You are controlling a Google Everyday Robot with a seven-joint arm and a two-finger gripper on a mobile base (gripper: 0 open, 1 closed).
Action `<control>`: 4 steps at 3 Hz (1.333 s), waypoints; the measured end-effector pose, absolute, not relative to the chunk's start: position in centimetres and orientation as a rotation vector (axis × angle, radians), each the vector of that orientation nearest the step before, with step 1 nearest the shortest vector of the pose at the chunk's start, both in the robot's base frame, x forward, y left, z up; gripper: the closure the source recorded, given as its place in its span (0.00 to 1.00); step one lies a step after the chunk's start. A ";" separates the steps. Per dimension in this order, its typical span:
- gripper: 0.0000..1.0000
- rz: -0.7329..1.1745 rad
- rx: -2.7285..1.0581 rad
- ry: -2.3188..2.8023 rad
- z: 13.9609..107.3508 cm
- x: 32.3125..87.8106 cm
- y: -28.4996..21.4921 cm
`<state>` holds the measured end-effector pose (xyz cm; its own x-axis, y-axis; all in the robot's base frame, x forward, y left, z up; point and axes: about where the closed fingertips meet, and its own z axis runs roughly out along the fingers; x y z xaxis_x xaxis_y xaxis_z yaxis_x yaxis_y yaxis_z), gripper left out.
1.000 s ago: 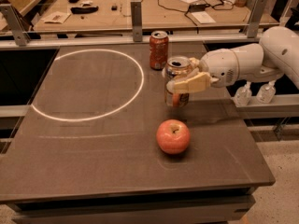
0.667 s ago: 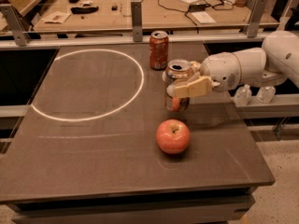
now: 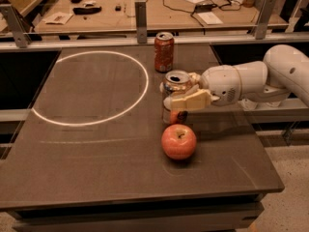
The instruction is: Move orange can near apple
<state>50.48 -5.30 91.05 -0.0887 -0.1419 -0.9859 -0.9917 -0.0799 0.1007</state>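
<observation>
A thin white ring (image 3: 147, 81) marks the matte dark table (image 3: 96, 158); right of it stands a glossy cylindrical red can (image 3: 164, 51); nearer, the metallic orange can (image 3: 176, 79), silver-topped and upright, sits just behind the smooth round apple (image 3: 178, 141); the gripper (image 3: 170, 94) clasps it between flat cream fingers, reaching from a rounded white arm (image 3: 251, 81).

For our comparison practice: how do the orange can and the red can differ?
The orange can is clamped in the gripper, just behind the apple; the red can stands free, farther back. The orange can's side is golden; the red can's is red with pale print. Both are upright drink cans.
</observation>
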 end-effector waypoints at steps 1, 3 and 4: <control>1.00 1.242 -1.314 1.332 90.6 50.2 -4.5; 0.83 1.115 -1.331 1.325 89.9 50.2 -3.1; 0.59 1.092 -1.323 1.324 89.8 50.5 -2.7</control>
<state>50.47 -2.73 89.79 0.0206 -0.1652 -0.9860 -0.9995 0.0217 -0.0246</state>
